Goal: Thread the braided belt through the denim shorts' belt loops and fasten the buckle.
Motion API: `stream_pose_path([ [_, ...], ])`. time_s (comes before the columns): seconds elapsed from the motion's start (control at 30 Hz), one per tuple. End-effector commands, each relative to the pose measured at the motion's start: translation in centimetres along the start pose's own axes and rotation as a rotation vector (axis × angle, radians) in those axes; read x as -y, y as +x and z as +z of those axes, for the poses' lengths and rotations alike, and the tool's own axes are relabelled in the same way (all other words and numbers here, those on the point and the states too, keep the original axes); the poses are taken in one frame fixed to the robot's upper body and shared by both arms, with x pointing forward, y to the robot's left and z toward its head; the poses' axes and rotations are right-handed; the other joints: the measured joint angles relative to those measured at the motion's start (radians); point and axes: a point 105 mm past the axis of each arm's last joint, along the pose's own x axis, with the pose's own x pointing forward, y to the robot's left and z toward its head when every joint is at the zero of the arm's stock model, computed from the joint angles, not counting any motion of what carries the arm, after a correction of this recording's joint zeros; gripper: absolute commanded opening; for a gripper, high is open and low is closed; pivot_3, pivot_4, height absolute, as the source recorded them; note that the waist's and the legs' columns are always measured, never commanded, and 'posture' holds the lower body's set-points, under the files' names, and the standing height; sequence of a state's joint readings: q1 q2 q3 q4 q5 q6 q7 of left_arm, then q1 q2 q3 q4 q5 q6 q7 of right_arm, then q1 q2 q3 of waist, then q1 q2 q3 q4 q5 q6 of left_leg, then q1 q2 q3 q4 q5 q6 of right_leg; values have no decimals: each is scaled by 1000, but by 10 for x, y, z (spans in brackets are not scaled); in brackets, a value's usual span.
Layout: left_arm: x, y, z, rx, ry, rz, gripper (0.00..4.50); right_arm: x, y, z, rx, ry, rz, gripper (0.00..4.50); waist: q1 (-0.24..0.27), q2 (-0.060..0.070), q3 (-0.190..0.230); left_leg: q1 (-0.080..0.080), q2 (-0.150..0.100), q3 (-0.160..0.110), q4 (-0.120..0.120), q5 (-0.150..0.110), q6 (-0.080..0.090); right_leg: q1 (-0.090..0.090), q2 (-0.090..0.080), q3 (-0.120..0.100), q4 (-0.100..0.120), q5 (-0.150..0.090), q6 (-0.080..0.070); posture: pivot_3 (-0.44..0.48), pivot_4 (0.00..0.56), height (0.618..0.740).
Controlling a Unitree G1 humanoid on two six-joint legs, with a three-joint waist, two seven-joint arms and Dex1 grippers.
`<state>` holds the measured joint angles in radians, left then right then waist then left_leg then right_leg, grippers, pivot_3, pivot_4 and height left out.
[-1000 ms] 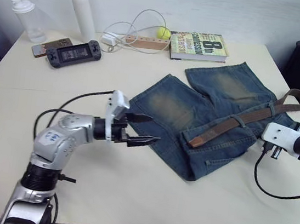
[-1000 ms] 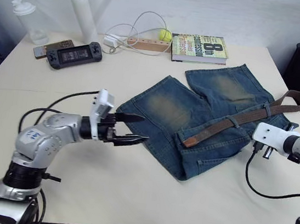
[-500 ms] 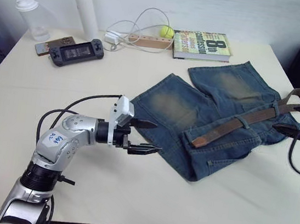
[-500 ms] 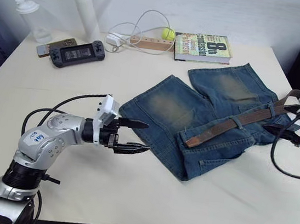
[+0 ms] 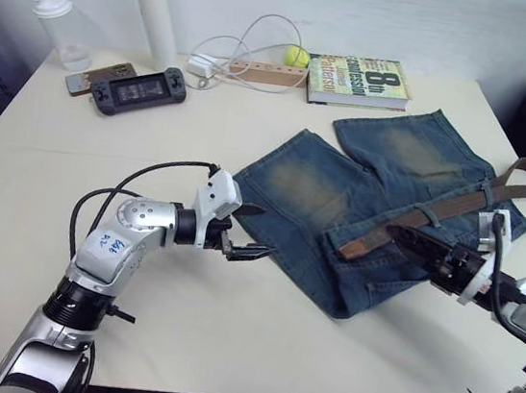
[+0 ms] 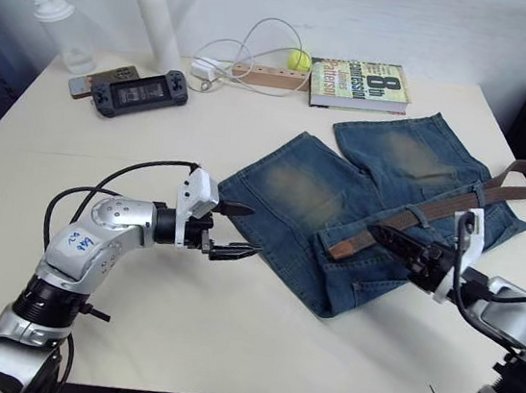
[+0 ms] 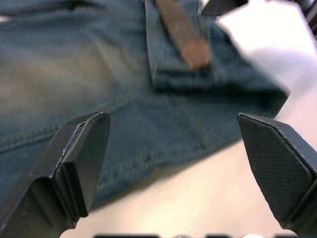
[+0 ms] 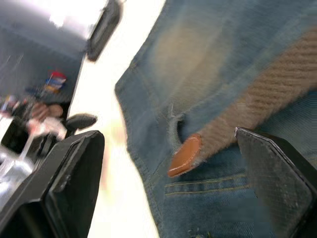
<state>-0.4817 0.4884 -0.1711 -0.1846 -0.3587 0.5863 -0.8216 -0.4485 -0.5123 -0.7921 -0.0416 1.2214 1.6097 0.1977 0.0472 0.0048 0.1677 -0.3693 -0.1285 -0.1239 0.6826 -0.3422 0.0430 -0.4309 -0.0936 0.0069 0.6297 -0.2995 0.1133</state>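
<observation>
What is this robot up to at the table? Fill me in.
It is working on threading the braided belt through the denim shorts. The belt already lies along the waistband under at least one belt loop, its lighter tip free. The right gripper, open, hovers near that tip; the left gripper, also open, sits beside the shorts' leg hem.

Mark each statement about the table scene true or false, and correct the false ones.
1. Both grippers are open. True: the left gripper and right gripper hold nothing.
2. The braided belt lies across the denim shorts. True.
3. The belt's lighter tip is clamped in the right gripper. False: it lies free on the denim.
4. The book lies on the shorts. False: it lies on the table beyond them.
</observation>
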Motion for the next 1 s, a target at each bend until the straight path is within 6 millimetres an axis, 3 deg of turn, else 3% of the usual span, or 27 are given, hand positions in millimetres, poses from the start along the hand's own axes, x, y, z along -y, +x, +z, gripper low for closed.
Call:
stream_pose_path([
  [0.03, -1, 0, 5, 12, 48, 15, 4500, -3, 2, 5, 25, 13, -6, 4458, -3, 0, 0, 0, 0, 0, 0, 0, 0, 0, 0, 0, 0, 0, 0, 0, 150, 740],
  [0.37, -4, -3, 7, 21, 52, 46, 4500, 8, 18, 1, 48, 105, -75, 4458, -20, 0, 0, 0, 0, -1, 0, 0, 0, 0, 0, 0, 5, 0, 0, 0, 150, 740],
  [0.53, -1, -3, 7, 20, 52, 42, 4500, 15, 13, 1, 58, 137, -101, 4458, -24, 0, 0, 0, 0, 0, -1, 0, 0, -1, 0, 0, 5, 0, 0, 0, 150, 740],
  [0.7, -3, -5, 7, 23, 48, 51, 4500, 2, 15, 8, 80, 148, -51, 4458, -24, 0, 0, 0, 0, 0, 0, 1, 0, 0, 0, 0, 5, 0, 0, 0, 150, 740],
  [0.87, -4, -3, 14, 54, 44, 48, 4500, -6, 31, -1, 61, 190, -16, 4458, -26, 0, 0, 0, 1, -1, -1, 1, 0, 0, 0, 0, 5, 0, 0, 0, 150, 740],
  [1.0, -6, -6, 17, 69, 37, 61, 4500, 2, 36, -8, 54, 231, -51, 3232, -23, 0, 0, 0, 0, -1, 0, 1, 0, 0, 0, 0, 5, 0, 0, 0, 150, 740],
])
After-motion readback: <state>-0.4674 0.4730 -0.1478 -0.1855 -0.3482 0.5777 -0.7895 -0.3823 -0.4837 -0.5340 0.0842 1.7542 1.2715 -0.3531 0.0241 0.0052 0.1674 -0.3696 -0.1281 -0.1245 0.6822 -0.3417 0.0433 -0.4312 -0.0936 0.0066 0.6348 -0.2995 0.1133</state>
